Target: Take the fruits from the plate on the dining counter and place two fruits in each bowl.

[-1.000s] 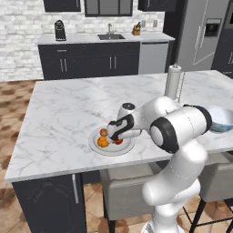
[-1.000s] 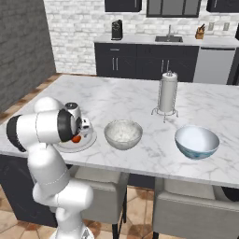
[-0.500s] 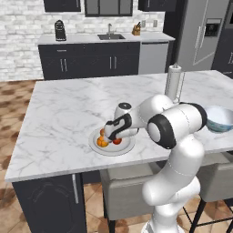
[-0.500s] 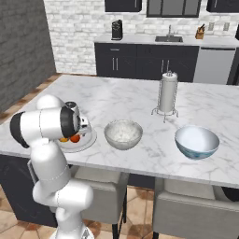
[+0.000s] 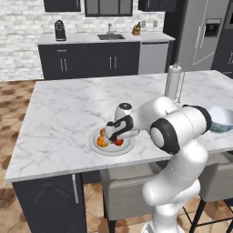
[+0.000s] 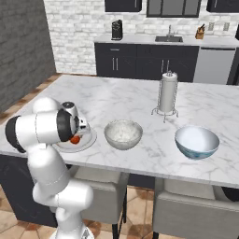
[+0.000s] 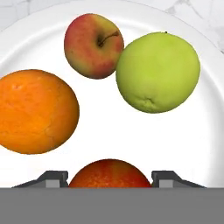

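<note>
The pincer (image 7: 110, 177) stands wide around the red-orange fruit (image 7: 110, 173) on the plate (image 7: 183, 131); orange (image 7: 37, 111), apple (image 7: 92, 46) and green fruit (image 7: 157, 72) lie beyond.

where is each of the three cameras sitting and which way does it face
Left base view: behind the arm's left, looking forward-down at the plate; arm rises lower right, hand over the fruits.
Right base view: behind its right; arm lower left. Both share plate and dining counter.
Hand view: on the hand, looking down at the red-orange fruit between its fingertips.

plate (image 5: 112, 148) on dining counter (image 5: 68, 113) | fruits (image 7: 109, 78) on plate | bowls (image 6: 123, 134) beside
</note>
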